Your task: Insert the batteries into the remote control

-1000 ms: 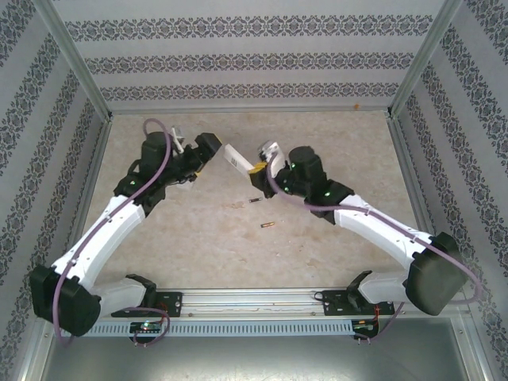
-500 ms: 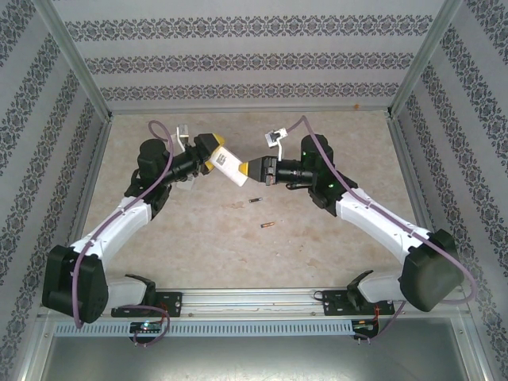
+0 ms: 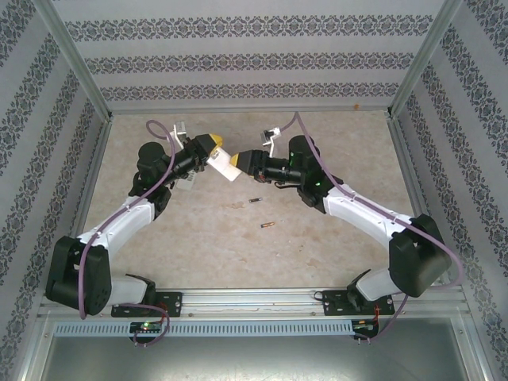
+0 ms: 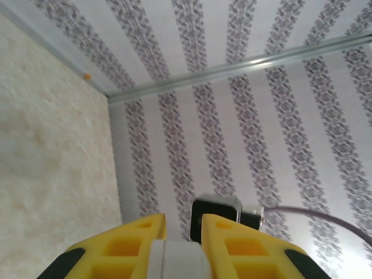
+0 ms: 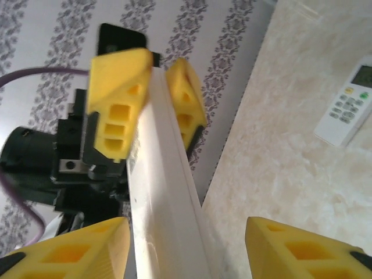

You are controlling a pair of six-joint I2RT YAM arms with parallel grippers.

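Two batteries (image 3: 255,201): loose on the tabletop (image 3: 341,151); one lies just in front of the raised remote, the second battery (image 3: 268,225) nearer the arm bases, bare surface all round both.
Remote control (image 3: 228,166): white, held up between the two grippers, toward the back of the table.
Left gripper (image 3: 211,151): yellow fingers clamped on one end of the remote control.
Right gripper (image 5: 186,250): jaws apart, straddling the other end; one finger close alongside its edge, the other with a clear gap.
Second remote (image 5: 347,104): flat on the table, buttons up, apart from both grippers.
Edges: metal rail (image 3: 246,111) runs along the back wall's foot behind the grippers; patterned side walls stand well clear of the arms.
Open room: wide bare tabletop between grippers and bases.
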